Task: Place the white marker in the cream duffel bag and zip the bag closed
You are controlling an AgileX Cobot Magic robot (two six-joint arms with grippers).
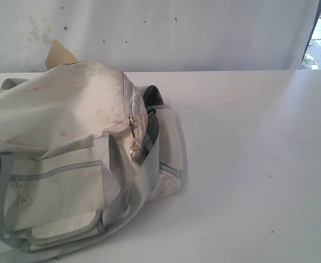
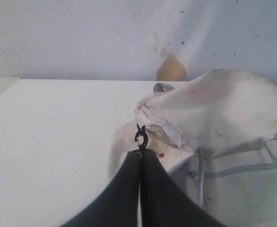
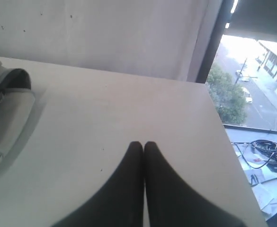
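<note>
The cream duffel bag [image 1: 67, 126] lies on the left of the white table [image 1: 248, 164], its silvery zipper pulls [image 1: 133, 143] hanging at the end, next to a dark gap [image 1: 151, 112]. The white marker is not in view. Neither gripper shows in the exterior view. In the left wrist view my left gripper [image 2: 140, 151] is shut on a small black zipper pull [image 2: 141, 137] at the bag's [image 2: 223, 109] other end. My right gripper [image 3: 143, 144] is shut with nothing in it, above bare table, well away from the bag's end [image 3: 5, 109].
A white wall [image 1: 193, 33] with a tan chipped patch [image 1: 58, 55] backs the table. The table's right edge [image 3: 223, 127] drops off beside a window. Grey webbing straps [image 1: 116, 186] trail from the bag toward the front edge.
</note>
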